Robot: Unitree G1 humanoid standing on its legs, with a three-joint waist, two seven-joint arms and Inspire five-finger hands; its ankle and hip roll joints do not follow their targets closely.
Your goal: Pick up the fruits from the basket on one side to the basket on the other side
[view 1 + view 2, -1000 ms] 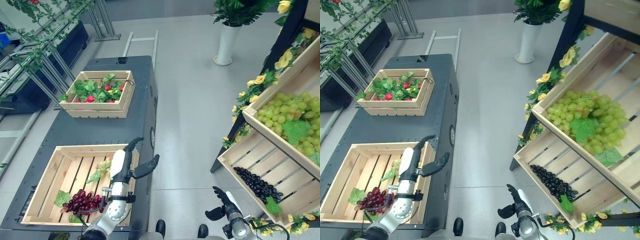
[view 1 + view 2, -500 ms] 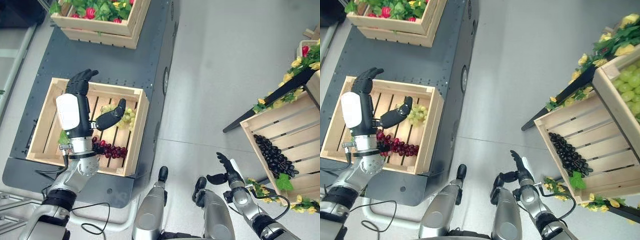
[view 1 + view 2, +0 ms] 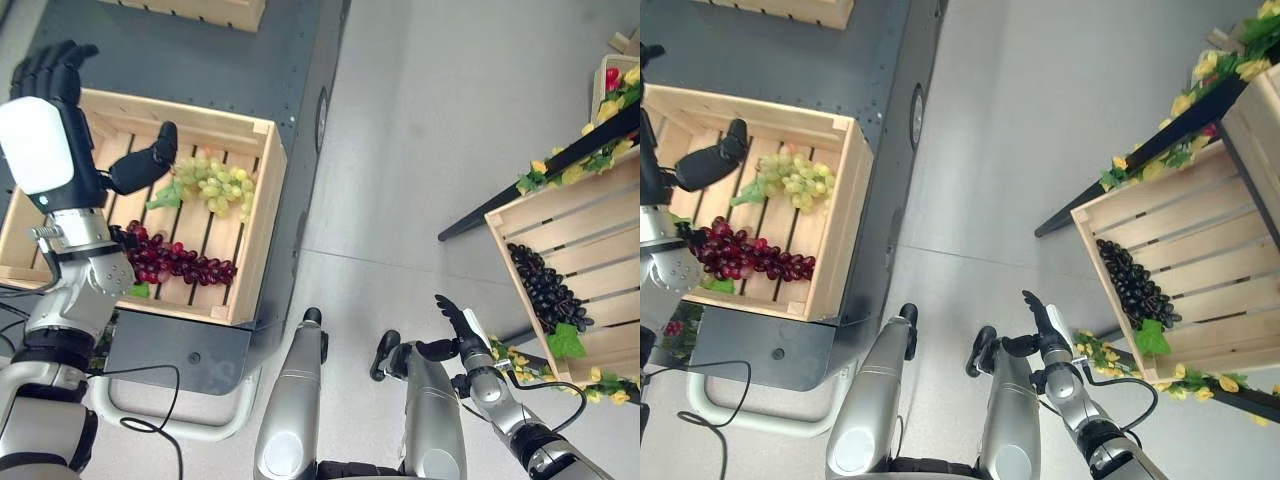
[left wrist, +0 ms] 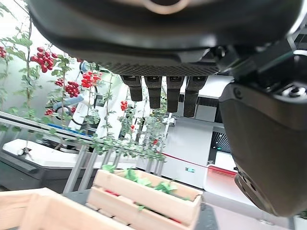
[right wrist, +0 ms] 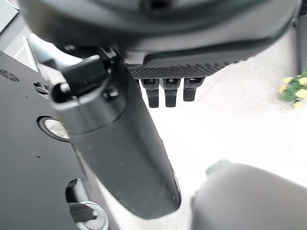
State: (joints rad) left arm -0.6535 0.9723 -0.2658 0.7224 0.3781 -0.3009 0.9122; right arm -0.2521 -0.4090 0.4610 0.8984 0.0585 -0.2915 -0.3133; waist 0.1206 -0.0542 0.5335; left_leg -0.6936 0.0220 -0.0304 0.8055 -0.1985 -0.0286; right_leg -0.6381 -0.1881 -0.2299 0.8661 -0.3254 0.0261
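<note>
left hand (image 3: 60,120) spread wide, empty, above crate (image 3: 262,215) | green grapes (image 3: 212,183), red grapes (image 3: 170,258) inside crate | soft, loose clusters; likely best cupped around the bunch | right hand (image 3: 455,335) relaxed, empty

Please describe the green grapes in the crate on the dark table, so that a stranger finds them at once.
On the dark table stands a wooden crate. The green grapes lie toward its far side, paler than the red grapes nearer the robot.
</note>
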